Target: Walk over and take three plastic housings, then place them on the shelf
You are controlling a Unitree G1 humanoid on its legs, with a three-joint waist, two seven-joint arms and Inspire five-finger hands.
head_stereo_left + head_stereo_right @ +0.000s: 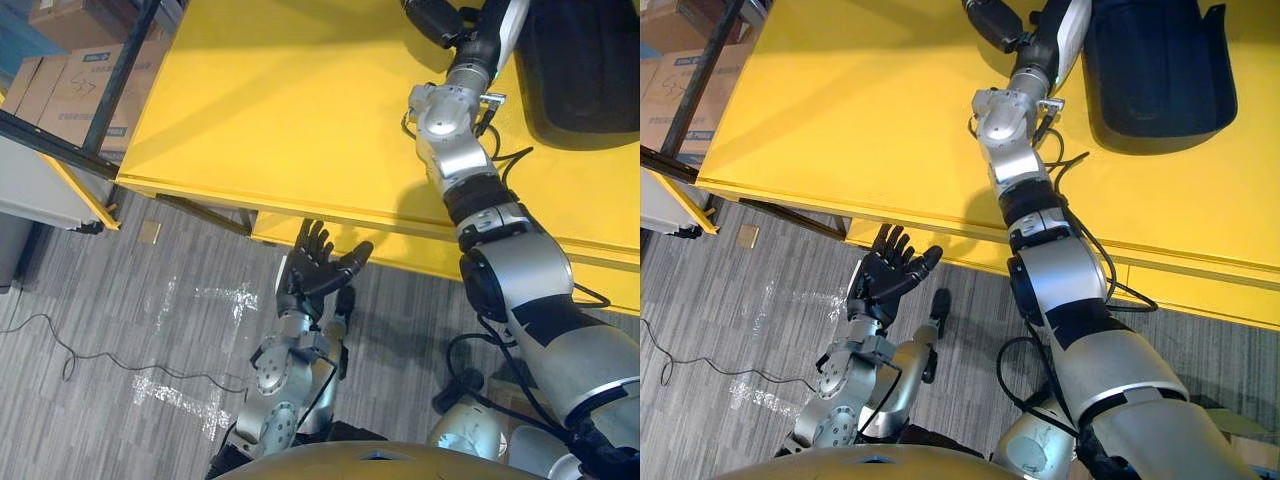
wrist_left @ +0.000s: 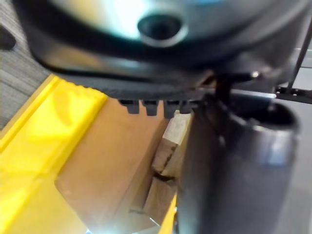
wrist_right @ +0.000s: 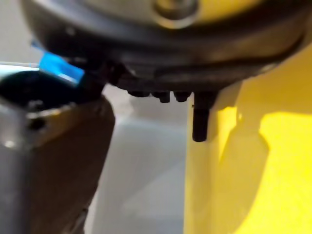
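The dark plastic housing [image 1: 1160,75] lies flat on the yellow table [image 1: 840,110], rounded end toward the robot (long axis cropped, unclear). The right hand [image 1: 992,20] reaches just left of it — fingers spread wide. The left hand [image 1: 885,275] is spread wide, empty, below the table's edge.

The two head views looked steeply down from places just apart, sharing the yellow table [image 1: 300,90] at the far side, the grey floor [image 1: 130,300] nearer and the left hand [image 1: 305,268]. Each wrist view looked along its own hand from very close. The left one faced brown cardboard [image 2: 107,161], and the right one sat beside the yellow table's edge.
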